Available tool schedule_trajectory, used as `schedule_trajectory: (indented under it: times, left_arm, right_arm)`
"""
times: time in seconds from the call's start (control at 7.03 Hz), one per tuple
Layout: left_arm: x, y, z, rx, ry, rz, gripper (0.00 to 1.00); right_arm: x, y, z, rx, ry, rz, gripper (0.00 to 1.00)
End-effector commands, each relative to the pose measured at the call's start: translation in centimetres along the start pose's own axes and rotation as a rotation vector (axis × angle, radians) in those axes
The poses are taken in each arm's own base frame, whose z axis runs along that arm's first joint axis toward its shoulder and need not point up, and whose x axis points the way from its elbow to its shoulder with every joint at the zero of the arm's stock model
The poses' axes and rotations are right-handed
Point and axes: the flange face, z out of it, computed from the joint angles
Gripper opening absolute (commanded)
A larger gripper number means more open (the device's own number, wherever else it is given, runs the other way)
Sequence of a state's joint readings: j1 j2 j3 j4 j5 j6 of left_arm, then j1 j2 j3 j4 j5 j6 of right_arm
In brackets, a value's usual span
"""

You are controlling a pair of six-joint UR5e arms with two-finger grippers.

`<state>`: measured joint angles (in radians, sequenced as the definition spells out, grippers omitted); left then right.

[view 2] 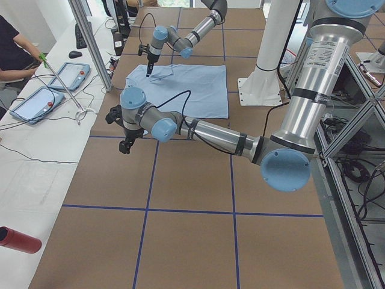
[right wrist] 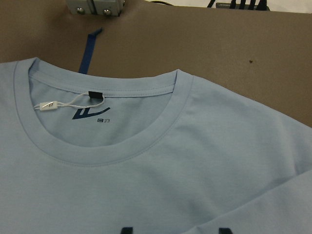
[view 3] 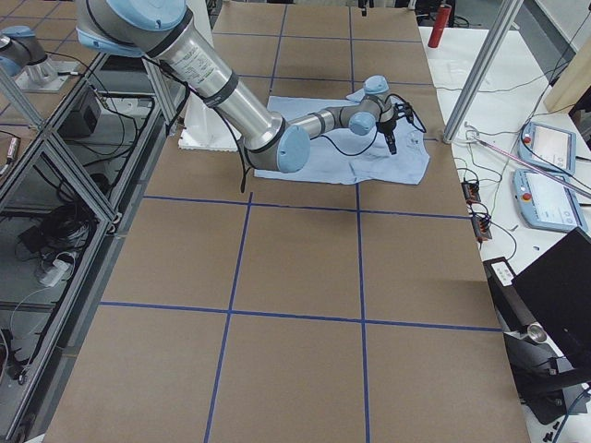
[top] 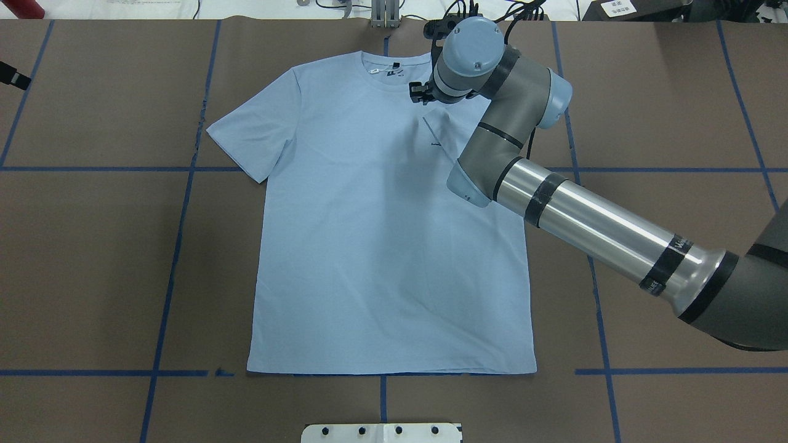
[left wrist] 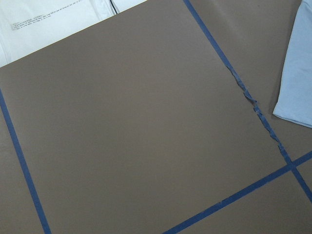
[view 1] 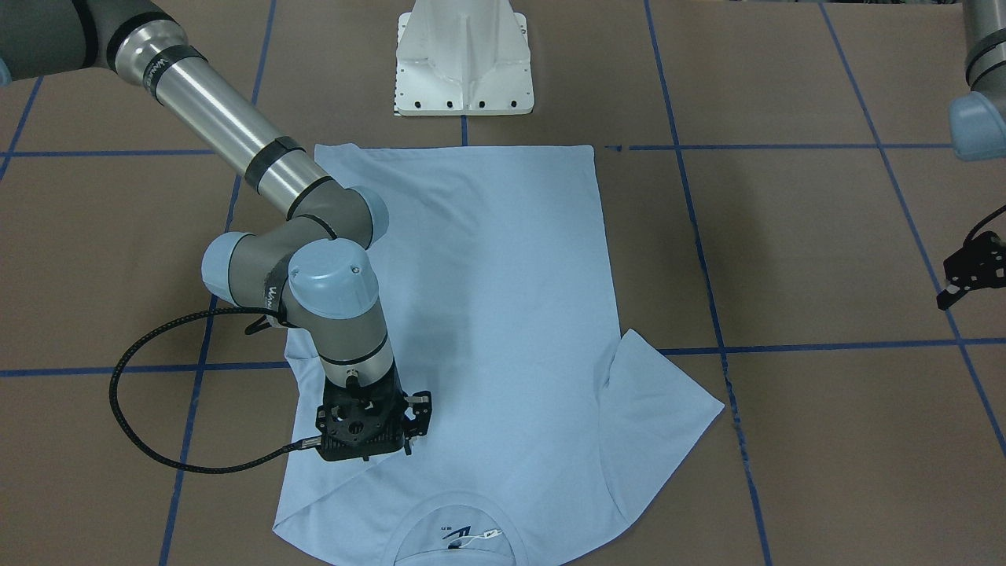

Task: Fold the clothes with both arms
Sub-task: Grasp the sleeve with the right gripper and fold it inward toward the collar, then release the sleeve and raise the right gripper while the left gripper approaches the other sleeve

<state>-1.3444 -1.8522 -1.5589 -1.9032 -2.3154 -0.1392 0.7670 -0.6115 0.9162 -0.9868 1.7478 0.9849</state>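
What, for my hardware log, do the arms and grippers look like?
Both the right arm and left arm are silver tubes with grey joints, light blue caps and black bands. The right gripper and left gripper are black; a black braided cable loops to the right one.

t-shirt (view 2: 192, 90) lies on the table (view 2: 192, 229) under the right arm (view 2: 186, 39); left arm (view 2: 216, 137) nearby.

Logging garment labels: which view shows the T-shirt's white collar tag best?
Right wrist-mounted: the white tag sits close and sharp inside the collar, beside the dark logo. Overhead and front-facing show it tiny; side views cannot resolve it; left wrist misses the collar.
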Motion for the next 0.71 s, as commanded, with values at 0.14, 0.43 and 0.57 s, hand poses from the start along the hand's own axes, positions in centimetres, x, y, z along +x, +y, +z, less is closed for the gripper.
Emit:
schedule_trajectory:
  times: [0.14,0.43,0.57]
  left_arm:
    - [7.6,-2.5,4.1,0.036,0.010,-0.221,1.00]
    - [17.9,-1.0,11.5,0.102,0.015,-0.452,1.00]
    - [22.6,-0.3,14.6,0.087,0.015,-0.496,1.00]
  right_arm:
    - [1.0,-2.3,-5.3,-0.143,-0.075,0.064,1.00]
    - [8.6,-2.4,-11.8,-0.275,-0.074,0.120,1.00]
    - [11.4,-2.9,-14.8,-0.346,-0.045,0.115,1.00]
